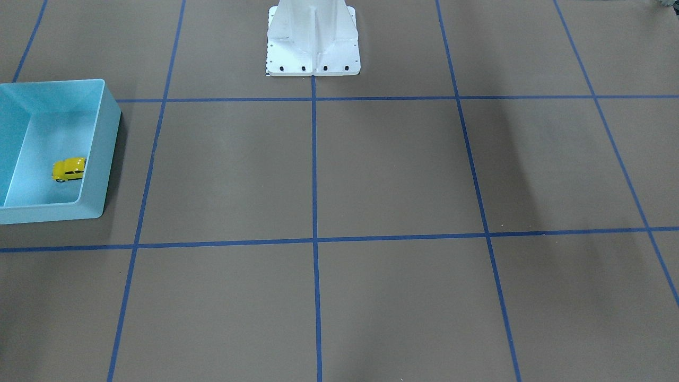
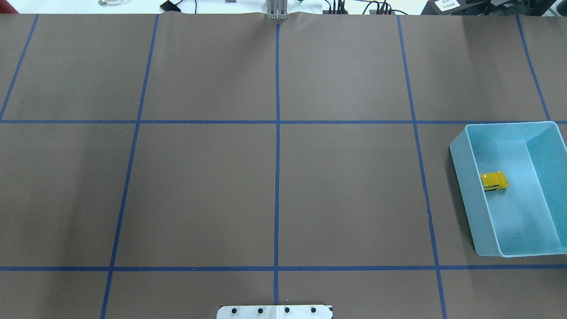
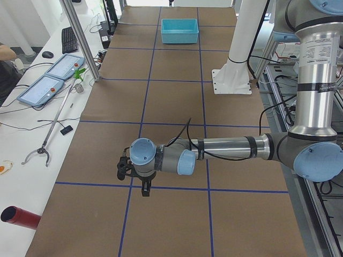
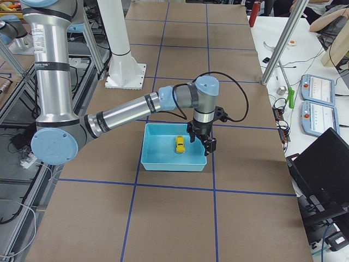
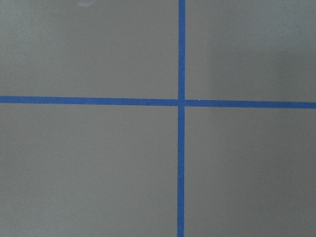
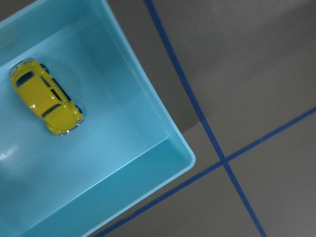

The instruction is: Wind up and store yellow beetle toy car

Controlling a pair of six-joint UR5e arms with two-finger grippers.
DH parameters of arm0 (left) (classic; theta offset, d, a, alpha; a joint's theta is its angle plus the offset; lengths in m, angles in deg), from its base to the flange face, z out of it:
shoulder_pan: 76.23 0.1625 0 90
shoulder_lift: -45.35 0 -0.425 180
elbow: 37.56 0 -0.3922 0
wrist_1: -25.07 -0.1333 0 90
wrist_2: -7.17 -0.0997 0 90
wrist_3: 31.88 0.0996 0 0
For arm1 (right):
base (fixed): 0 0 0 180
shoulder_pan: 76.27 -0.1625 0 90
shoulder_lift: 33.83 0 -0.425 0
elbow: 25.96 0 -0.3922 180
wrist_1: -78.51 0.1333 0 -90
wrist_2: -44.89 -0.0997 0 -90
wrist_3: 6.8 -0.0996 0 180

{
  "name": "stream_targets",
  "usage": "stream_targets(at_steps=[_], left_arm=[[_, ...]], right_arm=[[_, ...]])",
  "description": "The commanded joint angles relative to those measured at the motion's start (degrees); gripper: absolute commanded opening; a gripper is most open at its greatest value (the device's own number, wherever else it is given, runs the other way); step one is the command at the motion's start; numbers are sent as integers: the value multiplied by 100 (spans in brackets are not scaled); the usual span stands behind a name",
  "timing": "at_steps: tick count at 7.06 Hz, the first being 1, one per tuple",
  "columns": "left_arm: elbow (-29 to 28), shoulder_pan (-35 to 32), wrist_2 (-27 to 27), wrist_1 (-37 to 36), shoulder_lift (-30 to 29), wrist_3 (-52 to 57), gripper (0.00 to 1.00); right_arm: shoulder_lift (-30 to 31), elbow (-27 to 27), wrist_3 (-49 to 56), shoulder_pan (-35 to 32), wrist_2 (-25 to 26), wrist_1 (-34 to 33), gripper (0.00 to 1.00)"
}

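Plainly, the right hand is open, its fingers apart, but the left hand does not show in a view that settles its grip; each appears only in a side view, so I cannot tell how far either is open. The right hand (image 4: 204, 144) hangs on its outstretched arm over the rim of the light blue bin (image 4: 169, 161), at the end of the bin farther from the robot; it is apart from the yellow beetle toy car (image 4: 180, 144), and no part of it shows in its own wrist view. The left hand (image 3: 137, 180) hangs over the brown desk (image 3: 171, 219), close to a crossing of the blue tape lines (image 5: 181, 49), well apart from the bin (image 3: 179, 32) at the desk's far end.

The car (image 2: 494, 181) stands on its wheels on the floor of the bin (image 2: 469, 190); it lies roughly across the bin's long way, one end close by the long wall nearer the desk's middle, about halfway along that wall. From the front-facing view the same car (image 1: 69, 169) sits by that wall of the bin (image 1: 103, 151), partly hidden behind it. In the right wrist view the car (image 6: 46, 103) is bright yellow and rounded, with dark windows and pale trim at both ends; a corner of the bin (image 6: 148, 116) shows beside it. The bin rests on the desk (image 1: 398, 170), well to the side of the white mount base (image 1: 313, 50).
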Motion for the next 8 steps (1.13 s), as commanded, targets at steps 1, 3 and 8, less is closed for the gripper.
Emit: stream_targets(at_steps=[1, 3, 8], left_arm=[[-4, 4, -3, 8, 0, -3, 100], [-4, 4, -3, -1, -9, -3, 100], [119, -5, -416, -54, -27, -3, 100]], right_arm=[[95, 660, -1268, -642, -564, 20, 100], [245, 952, -1278, -1083, -748, 64, 100], [655, 1462, -1524, -1216, -583, 1114, 100]])
